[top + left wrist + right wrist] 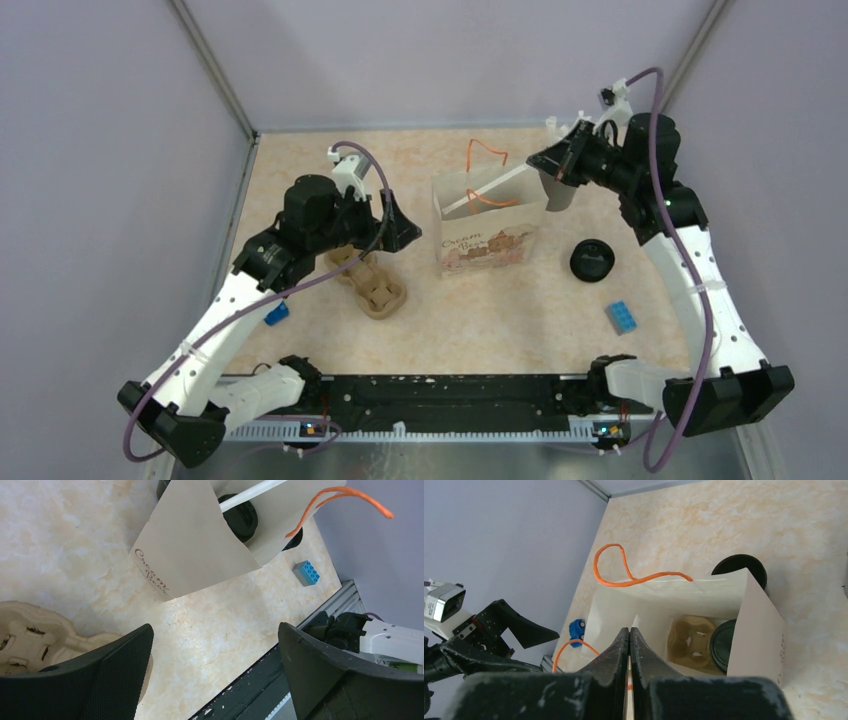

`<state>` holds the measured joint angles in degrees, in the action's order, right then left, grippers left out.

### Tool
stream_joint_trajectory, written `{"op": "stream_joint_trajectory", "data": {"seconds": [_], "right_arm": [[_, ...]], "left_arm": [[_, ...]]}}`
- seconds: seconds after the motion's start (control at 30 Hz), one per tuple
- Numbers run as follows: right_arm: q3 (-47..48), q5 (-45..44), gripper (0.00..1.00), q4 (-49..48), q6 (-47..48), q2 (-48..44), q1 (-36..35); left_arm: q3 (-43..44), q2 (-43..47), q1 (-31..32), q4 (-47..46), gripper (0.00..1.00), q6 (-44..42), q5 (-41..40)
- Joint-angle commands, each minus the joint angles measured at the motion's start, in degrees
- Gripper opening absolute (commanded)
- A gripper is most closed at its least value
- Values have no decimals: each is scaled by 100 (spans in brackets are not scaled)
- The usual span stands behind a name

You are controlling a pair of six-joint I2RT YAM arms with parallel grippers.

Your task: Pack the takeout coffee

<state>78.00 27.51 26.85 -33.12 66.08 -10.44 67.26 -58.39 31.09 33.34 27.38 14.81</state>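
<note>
**Bag partly packed, one carrier left outside**

The right gripper [630, 632] was pinched shut on a white straw, holding it over the open paper bag. Beyond its fingertips a tan carrier [691, 642] and a dark lid [723, 645] lay inside. The left gripper [215, 630] gaped wide and empty, with a second cup carrier [372, 285] just beside it, unpacked by my judgement.

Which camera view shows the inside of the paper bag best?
The right wrist view: it looks into the open paper bag, where a brown moulded piece and a dark round thing lie. The top external view shows mainly its printed front; the left wrist view shows its outer side and little of the opening.
</note>
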Motion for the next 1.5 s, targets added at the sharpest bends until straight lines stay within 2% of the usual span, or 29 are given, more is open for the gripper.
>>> {"op": "stream_joint_trajectory", "data": {"seconds": [0.0,0.07,0.2,0.33,0.47,0.6,0.8,0.93,1.07,1.23,1.47], "right_arm": [[91,220,4,-348,29,311,-122],[295,196,19,-119,201,384,-122],[758,-445,62,640,669,265,-122],[1338,-908,91,1570,1101,115,-120],[1861,-1228,93,2499,1450,15,-123],[2134,-2146,94,2972,1100,-290,-123],[2064,-3048,97,3433,1163,-918,-117],[1563,-3077,99,3292,1122,-1544,-122],[1161,-2791,99,3030,1064,-2132,-122],[1019,-2782,99,3130,1056,-2440,-120],[976,-2588,99,3090,976,-2517,-117]], "left_arm": [[-71,57,-25,-284,99,60,-160],[24,29,-29,-248,99,-23,-224],[338,-113,-25,-63,99,-222,-431],[690,-250,-32,-49,99,-330,-516],[1167,-430,-26,-220,99,-567,-392],[1689,-558,-24,-387,99,-731,-100],[1603,-309,-29,-606,99,-1057,288],[1344,-2,-27,-375,99,-1118,230],[700,584,-27,-314,99,-1046,292],[298,1129,-24,-341,99,-968,-14],[267,1089,-24,-484,99,-787,-18]]}}
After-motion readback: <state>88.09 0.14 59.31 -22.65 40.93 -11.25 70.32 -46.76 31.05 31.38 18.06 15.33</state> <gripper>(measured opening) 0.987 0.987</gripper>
